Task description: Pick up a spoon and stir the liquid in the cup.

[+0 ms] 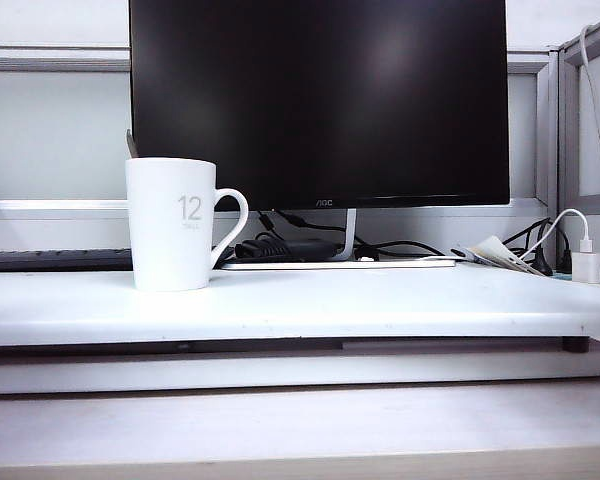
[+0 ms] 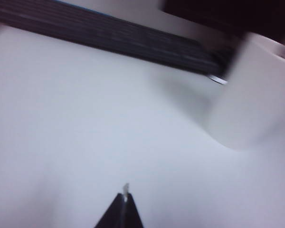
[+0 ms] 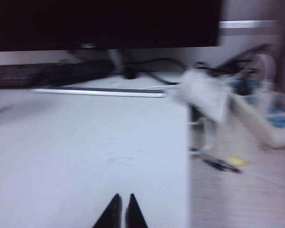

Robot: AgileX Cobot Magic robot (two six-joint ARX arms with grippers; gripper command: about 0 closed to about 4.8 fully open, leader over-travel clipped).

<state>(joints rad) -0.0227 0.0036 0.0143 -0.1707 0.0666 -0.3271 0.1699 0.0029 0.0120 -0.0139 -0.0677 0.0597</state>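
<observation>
Left wrist view: blurred cup (image 2: 249, 102) apparently well apart from shut left tool (image 2: 126, 202).

The raised white rectangular tabletop board (image 1: 380, 305) carries the tall white ceramic cup (image 1: 172, 225) printed with a grey "12" at its left and the black monitor's flat silver base plate (image 1: 340, 263) farther back.

Neither arm shows up from the front, so the wrist cameras are all there is to go on. The left gripper (image 2: 125, 202) has its two dark fingertips pinched right together into a point, hanging above the white tabletop with nothing between them. The right gripper (image 3: 121, 205) is nearly the same: tips drawn in with only a hairline slit between, also empty, also over the table.
</observation>
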